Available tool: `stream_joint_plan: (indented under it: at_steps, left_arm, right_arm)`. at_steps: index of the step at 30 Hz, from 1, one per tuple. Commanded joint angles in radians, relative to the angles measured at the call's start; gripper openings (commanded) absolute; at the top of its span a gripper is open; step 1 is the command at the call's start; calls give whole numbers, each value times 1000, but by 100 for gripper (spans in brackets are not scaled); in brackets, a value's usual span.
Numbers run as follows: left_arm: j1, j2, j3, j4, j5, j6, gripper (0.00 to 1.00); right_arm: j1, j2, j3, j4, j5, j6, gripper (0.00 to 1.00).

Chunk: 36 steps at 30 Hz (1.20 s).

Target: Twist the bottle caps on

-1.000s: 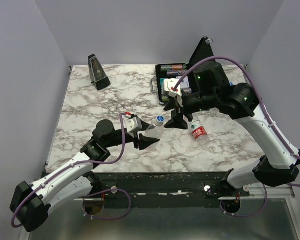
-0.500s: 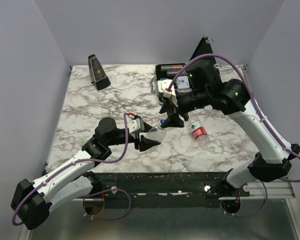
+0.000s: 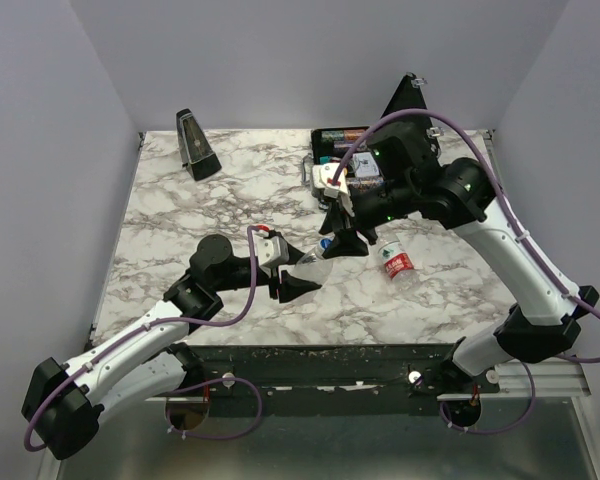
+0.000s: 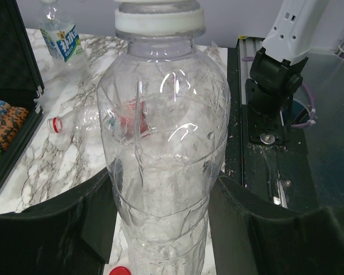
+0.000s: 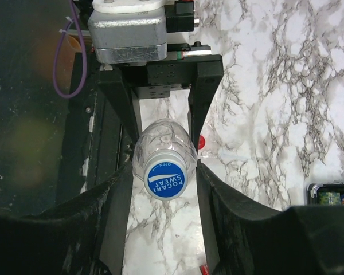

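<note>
My left gripper (image 3: 301, 271) is shut on a clear, empty plastic bottle (image 4: 165, 143) and holds it upright above the table. A blue cap with a white side (image 5: 165, 179), printed POCARI SWEAT, sits on its neck; its white rim (image 4: 159, 18) shows in the left wrist view. My right gripper (image 5: 165, 192) is open and straddles that cap from above, with a small gap on each side. A plain red cap (image 5: 201, 141) lies on the marble beside the bottle's base and shows again in the left wrist view (image 4: 119, 270). A second bottle with a red label (image 3: 397, 265) lies to the right.
An open black case (image 3: 345, 150) with poker chips (image 4: 3, 114) stands at the back right. A black metronome (image 3: 196, 146) stands at the back left. A bottle with a blue and green label (image 4: 60, 35) stands farther off. The table's front edge (image 3: 310, 345) is nearer to me than the left gripper.
My right gripper has moved left and now sits over the cap of the held bottle. My left arm shifted slightly and still holds the bottle.
</note>
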Motion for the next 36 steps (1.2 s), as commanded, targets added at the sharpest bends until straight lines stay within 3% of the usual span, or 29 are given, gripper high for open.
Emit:
stream_joint_plan:
  at_steps: [1,7,13,22,26,29,33,36]
  left_arm:
    - [3,6,38,1,1,18,11]
    - [3,7,35,1,-50,16,11]
    - [4,9,36,-22,-258,33,8]
    - [-23,25,54,-14,-750,133,7]
    - [-74,61,61,54,-994,229,7]
    - [-103,104,56,125,-1111,300,8]
    - [-101,110,51,98,-1064,293,8]
    - [-103,79,47,26,-935,283,8]
  right_arm:
    - [5,13,-15,-28,6,7,54]
    - [5,24,-22,-32,17,38,41]
    - [5,36,-48,-6,47,116,29]
    - [5,130,-38,89,276,573,11]
    - [5,96,-127,210,461,929,8]
    - [5,53,-216,303,520,1040,6]
    - [5,18,-204,371,494,977,7]
    - [5,9,-123,360,422,809,27]
